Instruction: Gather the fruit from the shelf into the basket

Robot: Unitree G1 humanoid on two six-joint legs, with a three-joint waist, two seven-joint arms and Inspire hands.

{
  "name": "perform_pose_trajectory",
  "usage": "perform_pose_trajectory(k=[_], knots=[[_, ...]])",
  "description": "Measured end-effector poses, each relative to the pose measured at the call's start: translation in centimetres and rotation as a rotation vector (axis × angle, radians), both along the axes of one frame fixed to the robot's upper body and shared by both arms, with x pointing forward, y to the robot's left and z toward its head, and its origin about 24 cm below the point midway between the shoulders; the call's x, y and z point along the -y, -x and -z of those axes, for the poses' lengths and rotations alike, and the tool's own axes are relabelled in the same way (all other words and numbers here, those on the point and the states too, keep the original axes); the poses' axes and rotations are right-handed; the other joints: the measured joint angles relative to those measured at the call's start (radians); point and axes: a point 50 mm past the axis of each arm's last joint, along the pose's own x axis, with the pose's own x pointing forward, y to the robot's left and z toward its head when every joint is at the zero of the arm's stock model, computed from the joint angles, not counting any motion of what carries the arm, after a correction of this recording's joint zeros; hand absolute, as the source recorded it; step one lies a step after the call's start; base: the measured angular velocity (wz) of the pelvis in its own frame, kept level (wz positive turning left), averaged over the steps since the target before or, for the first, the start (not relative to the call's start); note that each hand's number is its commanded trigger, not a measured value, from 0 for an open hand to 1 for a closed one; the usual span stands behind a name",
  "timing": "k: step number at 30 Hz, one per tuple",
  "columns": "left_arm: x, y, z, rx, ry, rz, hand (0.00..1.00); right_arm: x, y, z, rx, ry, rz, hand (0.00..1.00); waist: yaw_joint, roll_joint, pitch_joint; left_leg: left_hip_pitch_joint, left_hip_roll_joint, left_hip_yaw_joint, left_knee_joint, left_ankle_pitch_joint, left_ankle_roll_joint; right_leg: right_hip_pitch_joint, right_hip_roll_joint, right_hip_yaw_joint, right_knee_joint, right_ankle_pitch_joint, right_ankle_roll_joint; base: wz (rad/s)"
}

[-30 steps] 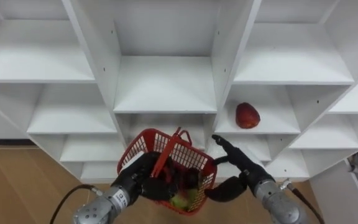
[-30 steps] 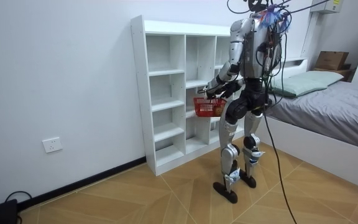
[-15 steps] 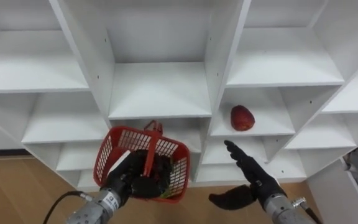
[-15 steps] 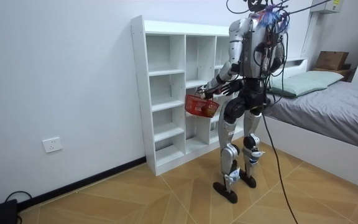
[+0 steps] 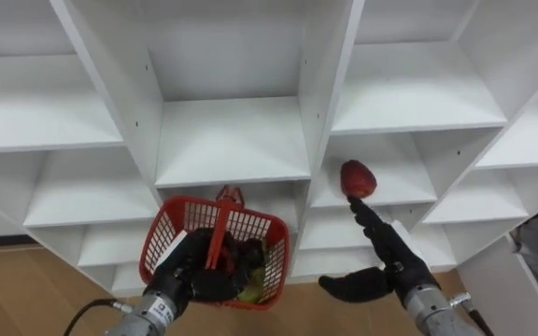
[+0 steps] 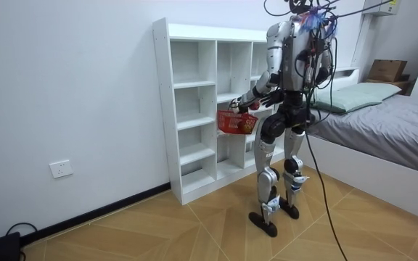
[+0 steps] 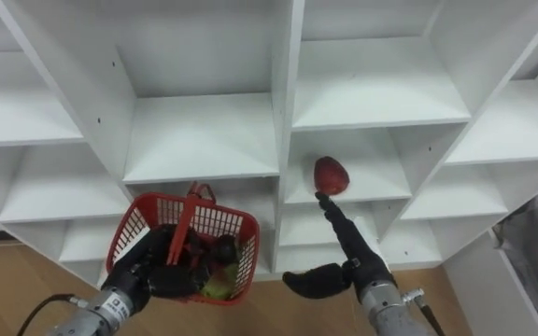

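A red fruit (image 5: 358,178) lies on a shelf in the right column of the white closet (image 5: 232,140). My right hand (image 5: 388,254) is open, its straight fingers stretched up towards the fruit with the tips just below it. My left hand (image 5: 191,274) is shut on the red mesh basket (image 5: 161,245), which hangs in front of the lower middle shelves. Dark and green fruits (image 5: 251,273) lie inside the basket. In the room view I stand upright facing the closet (image 6: 194,109), holding the basket (image 6: 236,123) at waist height.
The other compartments of the closet are bare white shelves (image 5: 227,145). A white upright panel (image 5: 327,84) separates the middle column from the fruit's column. A bed (image 6: 383,123) stands at the room view's right, wooden floor (image 6: 194,225) below.
My right hand has left the basket's side and risen until its fingertips reach the red fruit. The basket has shifted left, and the view has moved up the closet.
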Motion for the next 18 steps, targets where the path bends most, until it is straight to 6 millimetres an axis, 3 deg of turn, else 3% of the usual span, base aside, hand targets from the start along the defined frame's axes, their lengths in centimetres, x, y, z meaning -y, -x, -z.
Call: perform_pose_trajectory(k=[18], knots=[[-0.6, 0.5, 0.2, -0.016, -0.01, 0.001, 1.0, 1.6, -0.7, -0.9, 0.071, -0.01, 0.129, 0.0, 0.015, -0.013, -0.0014, 0.017, 0.0, -0.003, 0.0, 0.0, 0.0, 0.019, 0.0, -0.007, 0.002, -0.001, 0.0, 0.0]])
